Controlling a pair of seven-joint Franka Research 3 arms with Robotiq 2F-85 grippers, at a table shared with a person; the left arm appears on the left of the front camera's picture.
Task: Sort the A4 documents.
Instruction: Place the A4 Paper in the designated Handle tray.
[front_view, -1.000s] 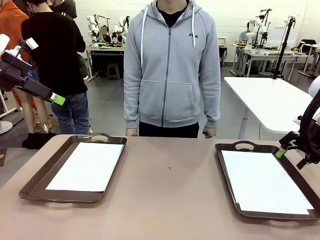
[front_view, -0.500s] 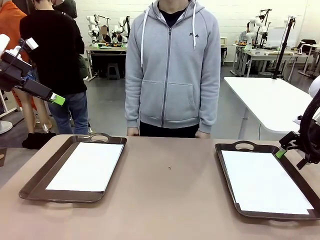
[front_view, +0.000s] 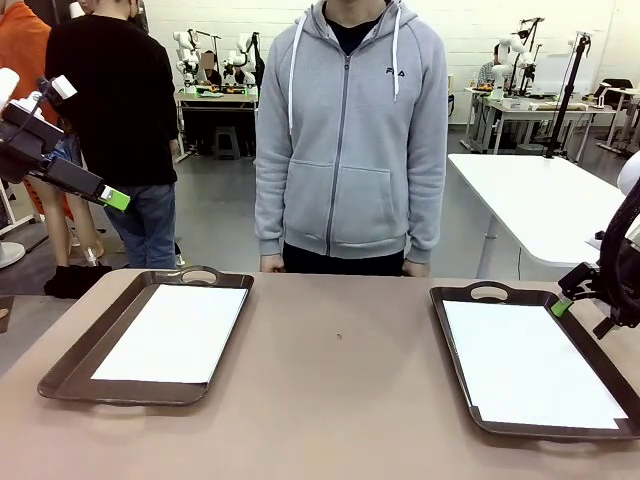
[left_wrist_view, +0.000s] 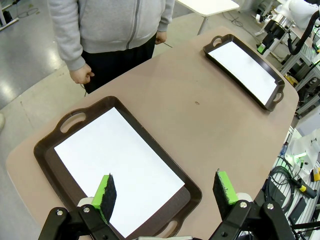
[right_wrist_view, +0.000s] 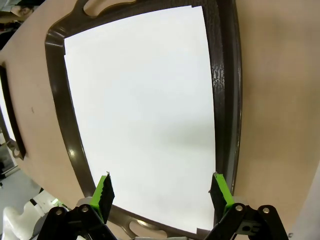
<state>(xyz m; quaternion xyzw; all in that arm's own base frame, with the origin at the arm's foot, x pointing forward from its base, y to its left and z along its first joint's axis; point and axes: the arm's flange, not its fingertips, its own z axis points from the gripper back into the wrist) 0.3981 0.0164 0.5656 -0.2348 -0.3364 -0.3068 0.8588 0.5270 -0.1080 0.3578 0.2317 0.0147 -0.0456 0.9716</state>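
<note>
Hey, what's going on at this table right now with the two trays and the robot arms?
Nothing is being handled at the moment. Two brown trays sit on the table, the left tray and the right tray, each with white A4 sheets lying flat inside: left stack, right stack. The left end effector hovers open above the left tray, and the right end effector hovers open over the right one. A person in a grey hoodie stands at the far edge, hands down.

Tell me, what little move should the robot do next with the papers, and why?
Probably lower the right gripper toward the white sheet in the right tray. Its jaws are open and empty above that paper, while the left gripper also hangs open, high over the left tray. Neither touches any sheet yet.
</note>
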